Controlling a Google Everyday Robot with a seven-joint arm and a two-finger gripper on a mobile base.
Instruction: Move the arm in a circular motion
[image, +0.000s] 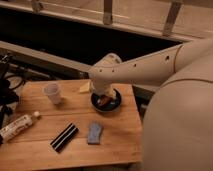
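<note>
The arm (150, 67) is a thick cream-white tube with small dark holes. It reaches from the right across the frame to a bulbous elbow joint (105, 72) over the back of the wooden table (45, 150). Below the joint the gripper (103, 97) hangs well above a dark bowl (114, 104) near the table's back right.
On the table stand a translucent cup (52, 93), a lying white bottle (19, 127), a black striped bar (64, 137), a blue sponge (94, 133) and a pale wedge (85, 88). The robot's large cream body (180, 125) fills the right. Dark cables and gear (6, 90) sit left.
</note>
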